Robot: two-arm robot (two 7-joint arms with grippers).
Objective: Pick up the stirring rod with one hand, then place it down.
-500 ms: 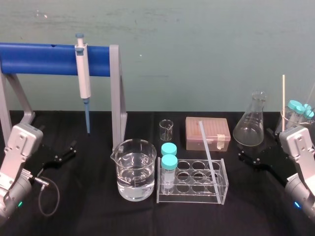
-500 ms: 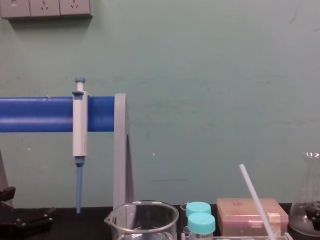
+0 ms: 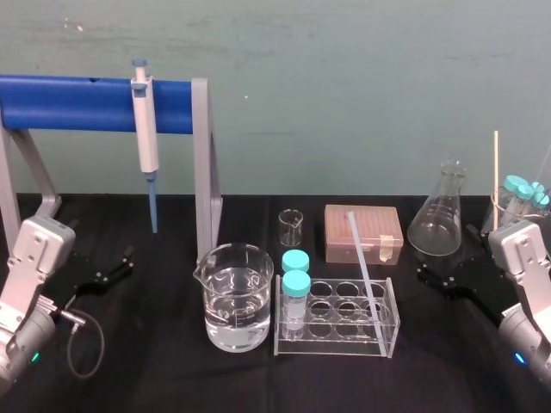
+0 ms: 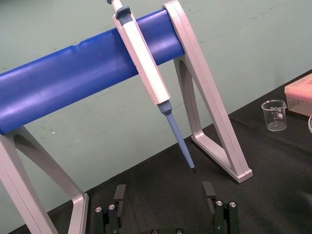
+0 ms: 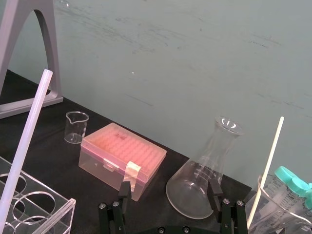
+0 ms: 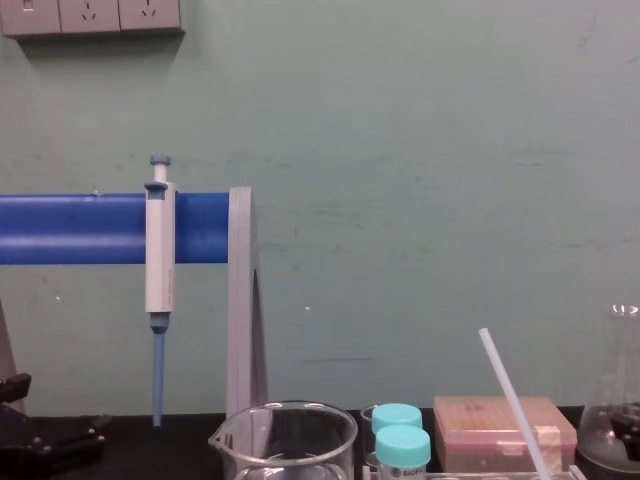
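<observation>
The stirring rod (image 3: 363, 274) is a translucent white rod that leans in the clear tube rack (image 3: 389, 331), its top tilted back toward the pink box. It also shows in the chest view (image 6: 510, 400) and in the right wrist view (image 5: 25, 144). My left gripper (image 3: 110, 272) rests open on the black table at the far left, in front of the blue stand; its fingers (image 4: 118, 196) stand wide apart with nothing between them. My right gripper (image 3: 443, 279) lies open at the far right, just in front of the conical flask, its fingers (image 5: 214, 191) apart and holding nothing.
A beaker of water (image 3: 238, 297) stands left of the rack, which holds two teal-capped tubes (image 3: 295, 292). Behind are a small beaker (image 3: 291, 227), a pink tip box (image 3: 363, 232) and a conical flask (image 3: 441, 215). A pipette (image 3: 146, 142) hangs on the blue stand (image 3: 77, 103). A thin cream stick (image 3: 495, 168) stands in a beaker at far right.
</observation>
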